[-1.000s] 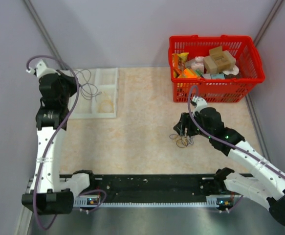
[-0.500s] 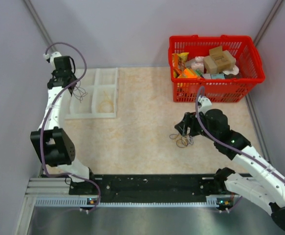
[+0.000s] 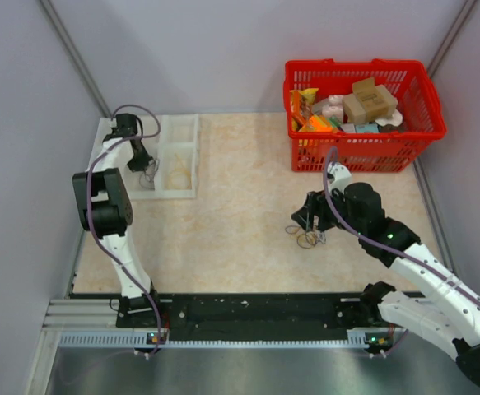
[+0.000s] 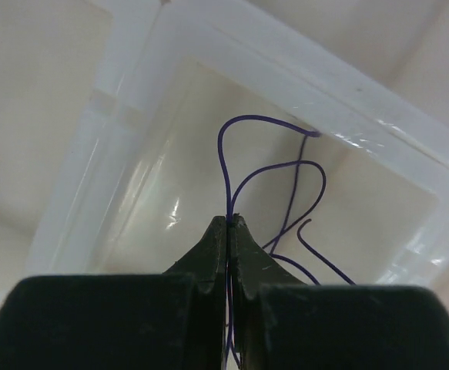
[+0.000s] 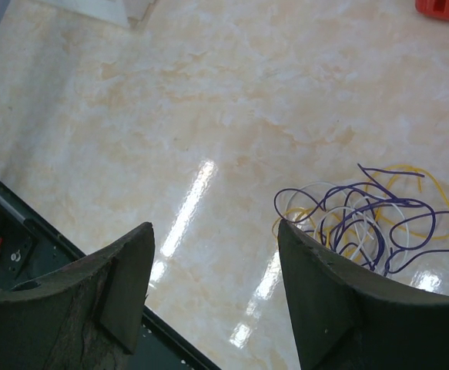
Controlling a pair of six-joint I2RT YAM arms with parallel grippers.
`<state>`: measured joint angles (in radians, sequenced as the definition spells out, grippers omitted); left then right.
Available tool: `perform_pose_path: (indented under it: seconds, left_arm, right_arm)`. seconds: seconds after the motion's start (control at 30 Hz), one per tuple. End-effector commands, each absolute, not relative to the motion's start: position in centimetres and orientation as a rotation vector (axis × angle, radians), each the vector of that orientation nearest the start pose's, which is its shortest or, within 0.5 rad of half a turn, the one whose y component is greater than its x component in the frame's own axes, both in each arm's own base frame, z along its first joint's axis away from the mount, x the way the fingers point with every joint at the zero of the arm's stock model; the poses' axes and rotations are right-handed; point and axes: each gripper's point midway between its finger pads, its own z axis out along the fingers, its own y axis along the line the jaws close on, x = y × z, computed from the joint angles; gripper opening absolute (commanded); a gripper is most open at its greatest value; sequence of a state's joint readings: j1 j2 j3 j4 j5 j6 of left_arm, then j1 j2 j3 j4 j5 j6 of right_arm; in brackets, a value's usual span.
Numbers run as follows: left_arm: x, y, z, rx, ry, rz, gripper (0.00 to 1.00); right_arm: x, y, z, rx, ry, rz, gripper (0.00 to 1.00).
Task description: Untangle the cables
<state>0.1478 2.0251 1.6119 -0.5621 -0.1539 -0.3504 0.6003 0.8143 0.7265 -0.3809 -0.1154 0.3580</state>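
1. Done so far: one purple wire (image 4: 239,154) is out of the bunch and over at the white tray (image 3: 178,123). The left gripper (image 4: 229,223) is pinched tight on it, w/ the loose loops hanging into a compartment. It's not dropped yet.
2. A pale coil (image 3: 178,177) in the next compartment may be another sorted strand; it's too small from above to be sure.
3. Left to do: the tangle (image 5: 370,216) of purple, yellow & whitish strands on the table (image 3: 240,206), all crossed over each other. I'd say most of the job is ahead.
4. The right gripper (image 5: 215,239) hangs over the table, jaws spread wide, nothing in them. The tangle lies just beside one finger, not between the two.
5. Tangle and tray are well apart.
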Motion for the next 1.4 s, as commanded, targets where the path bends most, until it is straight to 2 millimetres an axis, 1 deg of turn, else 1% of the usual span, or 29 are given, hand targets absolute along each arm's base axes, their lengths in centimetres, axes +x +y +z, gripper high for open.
perform_pose_path:
  seconds: [0.0, 0.07, 0.13, 0.17, 0.3, 0.33, 0.4, 0.43, 0.47, 0.5, 0.6, 0.67, 0.7, 0.73, 0.77, 0.8, 0.83, 0.87, 0.9, 0.93, 1.0, 1.07, 1.1, 1.13, 1.2, 1.23, 1.27, 1.3, 1.37]
  left_arm:
    - [48.9, 8.9, 7.8, -0.793, 2.427, 0.032, 0.0]
    - [48.5, 9.6, 7.5, -0.825, 2.421, 0.049, 0.0]
    - [48.2, 10.6, 8.2, -0.83, 2.395, 0.1, 0.01]
    - [48.1, 10.9, 8.9, -0.825, 2.382, 0.121, 0.06]
    - [47.8, 11.3, 11.3, -0.827, 2.322, 0.134, 0.4]
    - [47.8, 11.1, 12.1, -0.852, 2.302, 0.106, 0.46]
    - [48.0, 9.7, 13.6, -0.85, 2.263, -0.013, 0.53]
    - [48.0, 9.2, 14.8, -0.847, 2.233, -0.053, 0.59]
    - [47.8, 8.9, 16.3, -0.846, 2.199, -0.082, 0.6]
    - [47.6, 8.8, 17.1, -0.853, 2.179, -0.094, 0.7]
    - [45.8, 8.7, 20.0, -0.915, 2.114, -0.096, 0.72]
    - [44.5, 7.3, 21.7, -0.883, 2.075, -0.181, 0.71]
    - [43.9, 5.9, 23.1, -0.828, 2.044, -0.256, 0.7]
    - [43.4, 4.6, 23.2, -0.787, 2.024, -0.328, 0.68]
    - [42.9, 2.9, 24.6, -0.725, 1.993, -0.386, 0.65]
    - [42.3, 0.1, 24.8, -0.636, 2.003, -0.448, 0.6]
    - [41.9, -1.7, 25.3, -0.574, 2.01, -0.489, 0.6]
    - [41.3, -4.7, 25.4, -0.474, 2.048, -0.54, 0.6]
    - [40.3, -9.1, 25.3, -0.353, 2.104, -0.601, 0.6]
    - [39.5, -11.6, 24.8, -0.276, 2.151, -0.636, 0.59]
    - [37.0, -17.5, 24.6, -0.074, 2.194, -0.783, 0.58]
    - [34.1, -21.5, 25.1, 0.071, 2.166, -0.905, 0.57]
    - [32.3, -23.4, 24.8, 0.13, 2.159, -0.99, 0.57]
    - [30.6, -25.1, 25.0, 0.183, 2.129, -1.068, 0.57]
    - [27.3, -27.8, 23.5, 0.24, 2.126, -1.201, 0.57]
    - [25.9, -29.1, 23.0, 0.268, 2.116, -1.259, 0.58]
    - [24.4, -30.1, 21.9, 0.285, 2.138, -1.306, 0.58]
    - [23.4, -31.5, 22.0, 0.318, 2.104, -1.356, 0.58]
    - [21.6, -33.4, 20.9, 0.372, 2.112, -1.41, 0.62]
  right_arm:
    - [21.9, 20.4, 22.0, -0.398, 1.989, 0.763, 0.65]
    - [21.8, 20.4, 21.9, -0.405, 1.991, 0.764, 0.65]
    - [21.7, 20.4, 21.7, -0.409, 1.994, 0.767, 0.66]
    - [21.7, 20.4, 21.6, -0.41, 1.997, 0.768, 0.66]
    - [22.0, 20.6, 21.5, -0.403, 2.009, 0.764, 0.66]
    - [22.1, 20.6, 21.6, -0.398, 2.007, 0.763, 0.66]
    - [22.4, 20.7, 21.8, -0.387, 2.011, 0.763, 0.66]
    - [22.5, 20.7, 21.8, -0.377, 2.016, 0.76, 0.66]
    - [22.6, 20.7, 22.0, -0.368, 2.015, 0.761, 0.66]
    - [22.7, 20.7, 22.1, -0.357, 2.016, 0.761, 0.66]
    - [22.9, 20.8, 21.9, -0.319, 2.043, 0.766, 0.66]
    - [23.2, 20.6, 21.5, -0.293, 2.067, 0.745, 0.66]
    - [23.4, 20.3, 21.2, -0.27, 2.086, 0.724, 0.66]
    - [23.6, 20.1, 20.8, -0.247, 2.107, 0.701, 0.67]
    - [23.8, 19.9, 20.4, -0.224, 2.131, 0.693, 0.68]
    - [24.0, 19.9, 20.0, -0.204, 2.154, 0.699, 0.69]
    - [24.1, 20.2, 19.6, -0.195, 2.179, 0.716, 0.69]
    - [24.3, 20.5, 19.2, -0.185, 2.204, 0.725, 0.69]
    - [24.5, 20.7, 18.7, -0.174, 2.23, 0.726, 0.7]
    - [24.7, 20.9, 18.0, -0.166, 2.262, 0.72, 0.7]
    - [25.2, 20.8, 16.8, -0.127, 2.323, 0.702, 0.7]
    - [25.6, 20.3, 16.1, -0.045, 2.362, 0.709, 0.7]
    - [25.7, 20.1, 15.9, 0.003, 2.372, 0.717, 0.69]
    - [25.7, 19.8, 15.7, 0.046, 2.377, 0.717, 0.69]
    - [25.8, 19.1, 15.3, 0.126, 2.387, 0.699, 0.67]
    - [25.8, 18.4, 14.9, 0.155, 2.395, 0.677, 0.66]
    - [25.6, 17.6, 14.4, 0.182, 2.407, 0.641, 0.66]
    - [25.4, 16.6, 14.0, 0.215, 2.416, 0.61, 0.65]
    - [24.9, 14.8, 13.3, 0.266, 2.425, 0.575, 0.63]
